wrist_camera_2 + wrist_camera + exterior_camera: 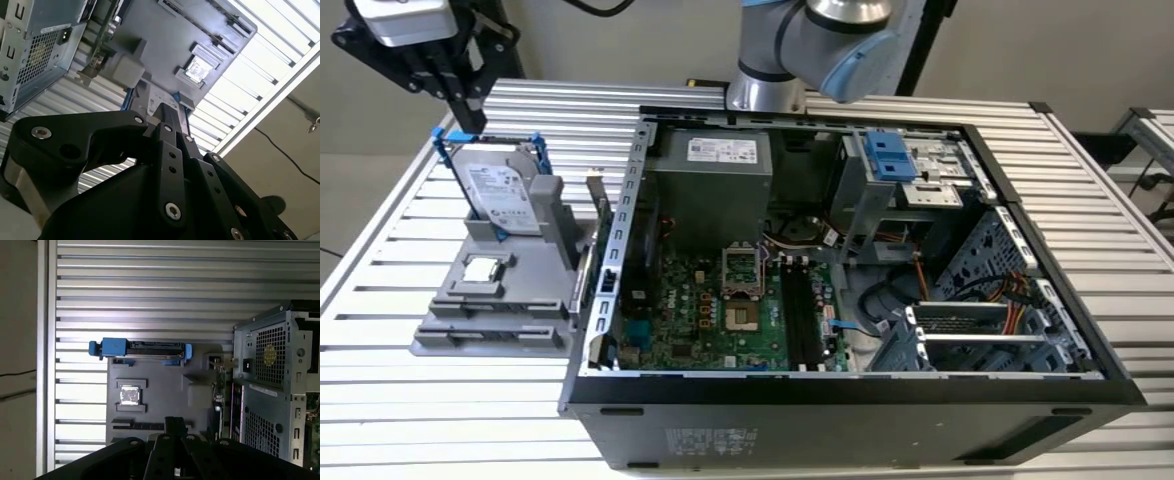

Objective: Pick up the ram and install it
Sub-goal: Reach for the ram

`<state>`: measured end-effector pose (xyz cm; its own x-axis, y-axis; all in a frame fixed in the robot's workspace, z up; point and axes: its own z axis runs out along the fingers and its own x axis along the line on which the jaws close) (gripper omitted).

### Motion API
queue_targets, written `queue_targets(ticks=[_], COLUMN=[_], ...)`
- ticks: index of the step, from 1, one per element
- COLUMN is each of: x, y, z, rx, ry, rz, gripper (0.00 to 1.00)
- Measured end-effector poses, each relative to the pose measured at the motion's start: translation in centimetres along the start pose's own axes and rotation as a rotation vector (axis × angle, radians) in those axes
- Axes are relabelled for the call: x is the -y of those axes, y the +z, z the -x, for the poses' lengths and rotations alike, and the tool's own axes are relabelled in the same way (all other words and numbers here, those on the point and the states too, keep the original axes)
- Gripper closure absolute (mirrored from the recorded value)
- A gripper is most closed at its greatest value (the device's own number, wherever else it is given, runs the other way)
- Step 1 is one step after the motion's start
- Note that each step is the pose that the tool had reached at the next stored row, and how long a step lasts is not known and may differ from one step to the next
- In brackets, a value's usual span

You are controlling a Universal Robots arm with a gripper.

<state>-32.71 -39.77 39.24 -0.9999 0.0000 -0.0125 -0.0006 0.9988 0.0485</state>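
Black hand (174,426) over grey fixture (165,390), blue-framed hard drive (150,346), processor chip (129,394), computer case (270,390), slatted table (150,290)

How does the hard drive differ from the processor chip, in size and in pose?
The hard drive is far larger than the processor chip. The hard drive stands upright on edge; the processor chip lies flat. The hard drive sits in a blue frame; the processor chip has none. Both are silver and rest on the grey holder.
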Motion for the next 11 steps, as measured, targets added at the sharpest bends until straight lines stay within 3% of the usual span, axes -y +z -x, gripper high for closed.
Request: queue_targets(ticks=[11], x=[-0.02], y=[0.0], z=[-1.23], rx=[-0.0015], ry=[-0.013], rz=[0.0002], gripper=[1.0])
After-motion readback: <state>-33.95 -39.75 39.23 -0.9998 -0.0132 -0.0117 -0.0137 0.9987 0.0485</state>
